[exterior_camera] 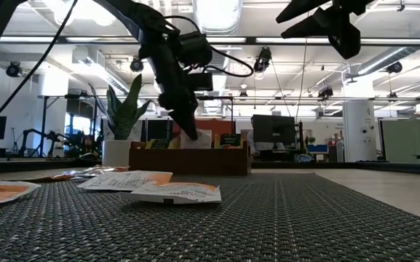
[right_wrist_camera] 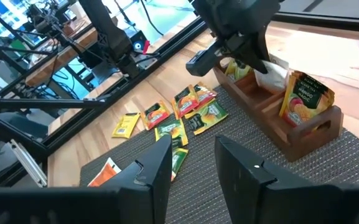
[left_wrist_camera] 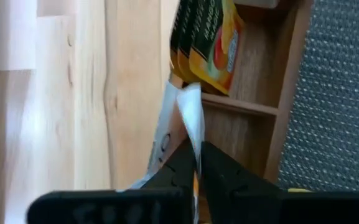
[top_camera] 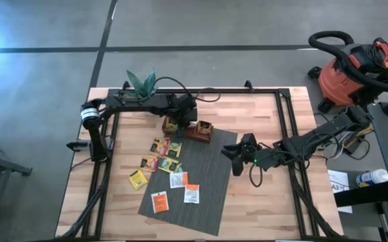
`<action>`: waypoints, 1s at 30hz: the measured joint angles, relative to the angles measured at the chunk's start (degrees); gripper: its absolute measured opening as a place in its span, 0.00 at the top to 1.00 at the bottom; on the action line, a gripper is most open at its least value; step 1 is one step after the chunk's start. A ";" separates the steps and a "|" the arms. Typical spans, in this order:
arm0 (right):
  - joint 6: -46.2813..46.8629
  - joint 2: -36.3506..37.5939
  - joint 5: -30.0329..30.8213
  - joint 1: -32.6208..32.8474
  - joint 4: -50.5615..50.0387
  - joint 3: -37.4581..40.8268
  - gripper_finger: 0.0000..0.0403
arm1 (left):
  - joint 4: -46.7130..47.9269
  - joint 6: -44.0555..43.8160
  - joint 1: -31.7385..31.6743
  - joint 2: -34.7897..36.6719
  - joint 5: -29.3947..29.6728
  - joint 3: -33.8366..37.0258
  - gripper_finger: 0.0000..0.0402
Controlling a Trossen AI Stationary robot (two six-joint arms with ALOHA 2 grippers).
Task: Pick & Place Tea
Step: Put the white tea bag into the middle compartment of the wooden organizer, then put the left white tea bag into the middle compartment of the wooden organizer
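The long brown wooden tray [top_camera: 188,129] lies at the grey mat's [top_camera: 207,195] far edge. My left gripper [left_wrist_camera: 196,167] slants down over it, shut on a white tea sachet [left_wrist_camera: 185,118]. Yellow-and-green sachets [left_wrist_camera: 207,37] stand in a tray compartment beside it. Several more sachets lie flat: yellow and green ones [top_camera: 163,153] on the wood and the mat's left edge, white-and-orange ones [top_camera: 180,188] on the mat. My right gripper [right_wrist_camera: 191,165] hovers open above the mat's right part, with nothing between its fingers. My left gripper pinches the white sachet by one edge [left_wrist_camera: 195,146] between its two fingers. The fingers come from above, slanting down toward the tray. The sachet hangs upright below them, its lower end [right_wrist_camera: 274,73] down between the tray's walls; whether it rests on the tray floor I cannot tell.
A potted plant [top_camera: 142,82] stands at the table's far edge behind the left arm. A red shop vacuum [top_camera: 355,74] sits off the table at the far right. Black frame rails [top_camera: 288,134] run along the table's sides. Bare mat [top_camera: 210,175] lies under the right gripper.
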State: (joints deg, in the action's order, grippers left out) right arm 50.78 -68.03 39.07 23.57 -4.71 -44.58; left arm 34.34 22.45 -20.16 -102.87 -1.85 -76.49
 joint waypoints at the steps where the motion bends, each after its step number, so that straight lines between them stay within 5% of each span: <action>1: 0.13 0.00 0.00 0.00 -0.10 0.00 0.71 | 0.07 -0.05 0.00 0.00 0.00 0.25 0.92; 9: 0.27 -0.02 0.00 0.00 -0.70 0.00 0.71 | 0.74 -0.34 0.11 0.23 4.69 1.01 0.82; 22: 0.54 -0.02 -0.02 0.02 -1.04 0.00 0.71 | 3.39 -1.99 0.33 4.38 8.24 -3.73 0.81; 27: 3.97 -0.04 -0.09 -0.10 -3.50 -0.04 0.71 | 10.69 -16.40 0.74 6.03 5.64 -7.85 0.81; 30: 11.09 -0.04 -0.50 -0.35 -9.69 -0.04 0.71 | 22.22 -27.80 0.71 5.73 -4.73 -13.64 0.81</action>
State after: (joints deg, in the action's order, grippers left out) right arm 61.87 -68.07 38.57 23.22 -14.40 -44.62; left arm 56.56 -5.35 -19.46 -97.14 -6.58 -90.14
